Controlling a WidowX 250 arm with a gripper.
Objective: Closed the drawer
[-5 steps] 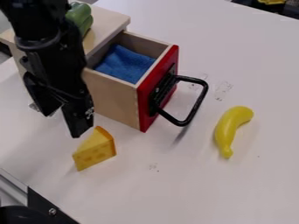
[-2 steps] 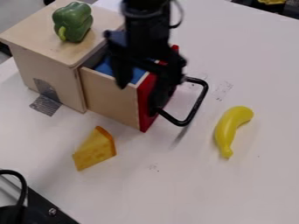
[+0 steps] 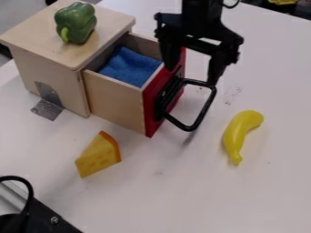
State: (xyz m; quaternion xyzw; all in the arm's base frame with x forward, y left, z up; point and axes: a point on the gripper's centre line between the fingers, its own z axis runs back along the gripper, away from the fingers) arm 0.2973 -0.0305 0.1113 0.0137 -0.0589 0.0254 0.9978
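The gripper [image 3: 191,77] hangs open above the drawer's front end and handle, one finger over the top of the red front and the other to its right, near the handle's upper corner. The drawer [image 3: 115,102] stands pulled out of the wooden cabinet [image 3: 50,70], its red front [image 3: 154,113] facing right. A black handle [image 3: 203,109] sticks out from that front. Inside the drawer lies a blue cloth [image 3: 130,66]. Whether the gripper touches the handle I cannot tell.
A green pepper [image 3: 76,22] rests on top of the cabinet. On the white table [image 3: 182,195], a cheese wedge [image 3: 98,155] lies in front of the drawer and a yellow banana [image 3: 240,134] to the right of the handle. A black device stands at the lower left.
The gripper has moved right, from in front of the cabinet, across the drawer, to above its front and handle. The drawer, cloth, pepper, cheese and banana have stayed in place.
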